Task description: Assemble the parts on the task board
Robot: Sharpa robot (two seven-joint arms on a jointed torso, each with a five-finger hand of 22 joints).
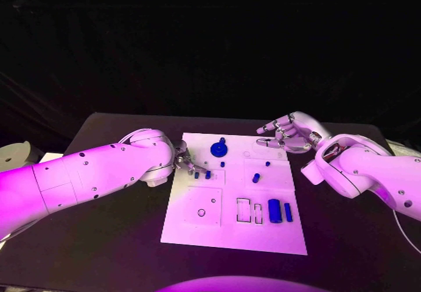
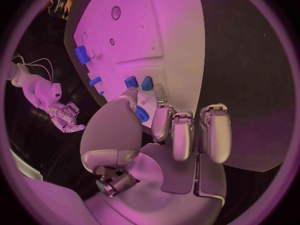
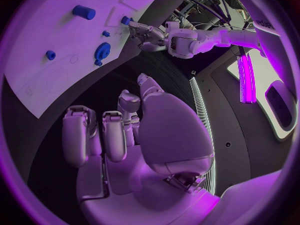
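Note:
The white task board point(image 1: 230, 228) lies mid-table. My left hand point(image 1: 184, 160) hangs over its left edge, thumb and fingers curled, holding nothing. Two small blue parts point(image 1: 202, 175) lie just beside it on the board. A blue gear point(image 1: 219, 148) sits near the far edge, with a tiny peg point(image 1: 222, 163) below it. Another peg point(image 1: 256, 178) stands mid-board. A blue cylinder point(image 1: 274, 210) and a blue bar point(image 1: 288, 211) lie at the near right. My right hand point(image 1: 286, 135) hovers over the far right corner, fingers apart, holding nothing.
Outlined recesses point(image 1: 248, 210) and a small round hole point(image 1: 202, 212) mark the near half of the board. Black table point(image 1: 105, 243) surrounds the board on all sides. In the right wrist view the gear point(image 3: 102, 51) and my left hand point(image 3: 149, 35) show beyond my fingers.

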